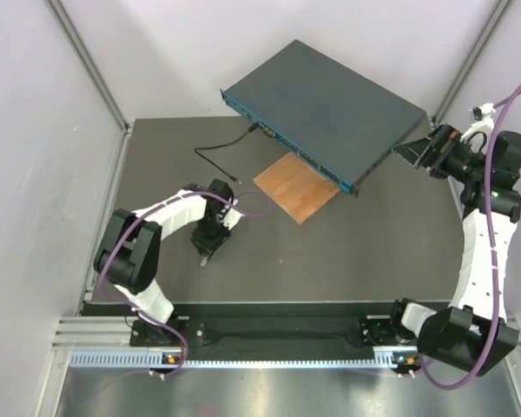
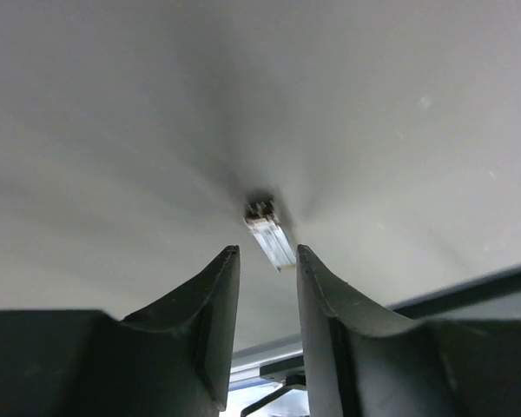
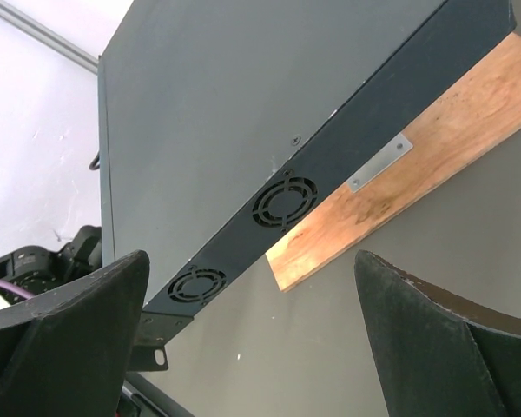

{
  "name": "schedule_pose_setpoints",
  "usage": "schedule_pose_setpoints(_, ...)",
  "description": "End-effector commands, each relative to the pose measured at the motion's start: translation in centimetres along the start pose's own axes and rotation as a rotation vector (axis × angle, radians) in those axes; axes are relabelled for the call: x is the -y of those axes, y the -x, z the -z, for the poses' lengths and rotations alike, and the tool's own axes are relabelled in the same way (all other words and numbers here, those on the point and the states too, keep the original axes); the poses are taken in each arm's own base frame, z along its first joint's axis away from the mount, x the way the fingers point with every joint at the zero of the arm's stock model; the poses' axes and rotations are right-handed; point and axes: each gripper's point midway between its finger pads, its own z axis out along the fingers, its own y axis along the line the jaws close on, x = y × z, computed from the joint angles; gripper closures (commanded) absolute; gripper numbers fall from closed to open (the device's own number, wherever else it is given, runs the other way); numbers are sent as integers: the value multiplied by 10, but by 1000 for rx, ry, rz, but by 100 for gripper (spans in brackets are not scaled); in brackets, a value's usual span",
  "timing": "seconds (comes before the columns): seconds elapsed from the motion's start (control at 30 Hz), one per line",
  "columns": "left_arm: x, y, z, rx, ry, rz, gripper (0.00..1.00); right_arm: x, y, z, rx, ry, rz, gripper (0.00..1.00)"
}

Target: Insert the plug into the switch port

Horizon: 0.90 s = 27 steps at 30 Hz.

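Left jaws apart around plug (image 2: 271,236), wrist-view only; right jaws wide beside switch (image 3: 243,104).

Legible text, labels, brands, numbers: none. Any markings on the switch (image 1: 330,109) are too small to read.

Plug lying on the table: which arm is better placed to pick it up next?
Left. The left gripper hangs close over the plug, which lies in line with the gap between its parted fingers. The right gripper stands open at the end of the switch, away from the plug.
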Motion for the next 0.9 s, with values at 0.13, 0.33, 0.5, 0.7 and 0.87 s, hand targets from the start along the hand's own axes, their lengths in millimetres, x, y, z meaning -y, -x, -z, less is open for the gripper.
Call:
schedule_pose_setpoints(0.13,-12,20,-10,26,60,73,67,-25,26,14,67,28,122,0)
schedule_pose_setpoints(0.33,-4,20,-23,7,19,104,78,-27,28,14,68,33,127,0)
schedule_pose_setpoints(0.5,4,37,-2,108,-29,122,100,-35,35,17,86,50,167,1)
schedule_pose_setpoints(0.7,30,92,108,514,-168,156,100,-56,58,22,144,95,273,6)
schedule_pose_setpoints(0.87,60,112,217,868,-336,216,100,-86,73,20,193,142,379,13)
